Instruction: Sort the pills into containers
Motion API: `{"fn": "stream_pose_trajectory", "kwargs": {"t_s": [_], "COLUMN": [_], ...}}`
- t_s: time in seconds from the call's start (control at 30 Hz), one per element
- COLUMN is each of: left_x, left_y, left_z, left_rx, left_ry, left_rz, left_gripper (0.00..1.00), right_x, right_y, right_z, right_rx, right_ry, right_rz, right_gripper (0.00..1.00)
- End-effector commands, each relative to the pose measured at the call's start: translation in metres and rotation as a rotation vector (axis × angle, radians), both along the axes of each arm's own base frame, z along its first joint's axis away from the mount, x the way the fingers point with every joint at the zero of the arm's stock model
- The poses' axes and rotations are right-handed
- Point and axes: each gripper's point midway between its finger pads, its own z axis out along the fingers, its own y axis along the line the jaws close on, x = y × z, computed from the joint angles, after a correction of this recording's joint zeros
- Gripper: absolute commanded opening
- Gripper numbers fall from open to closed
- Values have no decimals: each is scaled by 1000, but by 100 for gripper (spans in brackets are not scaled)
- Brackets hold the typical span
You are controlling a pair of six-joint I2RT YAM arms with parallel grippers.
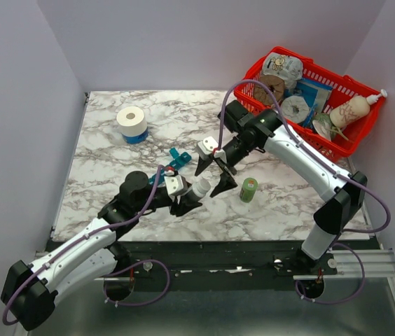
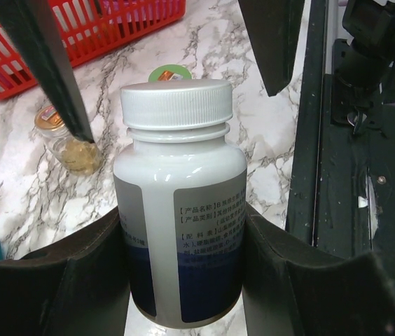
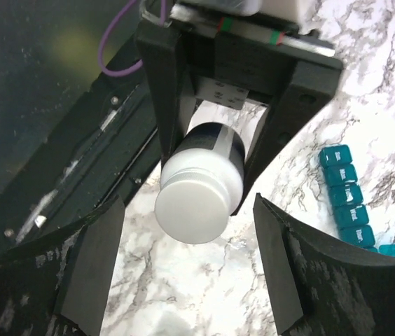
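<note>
Lying flat, narrow teal organiser (image 3: 347, 194), row of square lids

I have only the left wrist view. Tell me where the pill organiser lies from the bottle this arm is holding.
Observer: The teal pill organiser lies farther from the bases than the white bottle and toward the left, apart from it.
Operator: Report the right end effector at the cap.
Observer: The right end effector is open. Its own wrist view shows its fingers flanking the cap with a gap on each side.
Operator: Give me the organiser's lids.
Observer: The six compartments seen in a row look shut. I cannot judge the end piece.
</note>
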Motion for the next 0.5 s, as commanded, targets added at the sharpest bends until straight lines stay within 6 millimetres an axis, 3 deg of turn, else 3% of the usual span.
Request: {"fn": "stream_pose_trajectory", "kwargs": {"t_s": [0.0,0.1,0.13,0.27,0.47], "left_x": [0,8,9,15,20], "left_y": [-1,3,3,6,4], "left_z": [6,7,8,8,10], "left_rx": [-20,-13,-15,-19,-20], "left_ry": [-26,-25,-29,-34,-38], "left_rz": [0,54,63,100,113], "left_gripper": [0,0,0,0,0], "right_x": [3,16,23,35,31], "right_y": [11,16,18,9,8], "right_z": [47,47,58,31,5], "right_rx": [43,22,69,-71,-169], "right_ry": [108,180,153,282,363], "right_rz": [-173,-344,-391,-633,-698], "right_gripper": [85,87,87,89,89]}}
